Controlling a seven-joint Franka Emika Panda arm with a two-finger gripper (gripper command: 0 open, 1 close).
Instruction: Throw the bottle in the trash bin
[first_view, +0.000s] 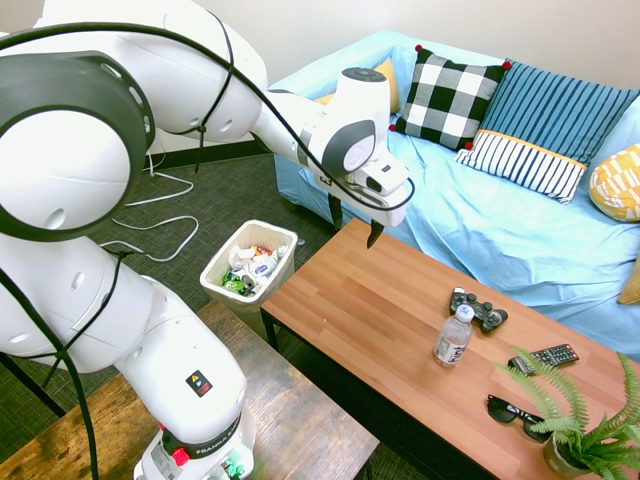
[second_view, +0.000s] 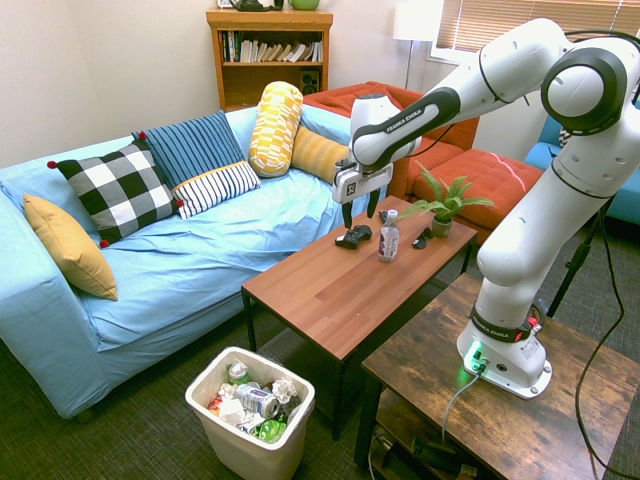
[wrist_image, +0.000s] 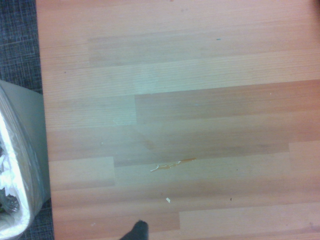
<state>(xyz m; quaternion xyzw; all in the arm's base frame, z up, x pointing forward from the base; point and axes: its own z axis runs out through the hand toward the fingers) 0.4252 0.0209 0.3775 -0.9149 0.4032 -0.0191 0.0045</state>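
The bottle (first_view: 453, 336) (second_view: 388, 237), clear with a white cap and label, stands upright on the wooden coffee table (first_view: 380, 300) (second_view: 335, 290) beside a black game controller. My gripper (first_view: 354, 226) (second_view: 358, 212) hangs open and empty above the table, well short of the bottle in the first exterior view. The white trash bin (first_view: 216, 272) (second_view: 238, 455) stands on the carpet off the table's end and holds cans and crumpled paper. In the wrist view only bare table planks (wrist_image: 175, 100) and the bin's wall (wrist_image: 22, 150) show; the bottle is outside it.
The game controller (first_view: 478, 308) (second_view: 353, 237), a remote (first_view: 543, 357), sunglasses (first_view: 515, 415) and a potted fern (first_view: 580, 430) (second_view: 442, 205) share the bottle's end of the table. A blue sofa (first_view: 480, 230) (second_view: 200, 260) with cushions runs along the table's far side.
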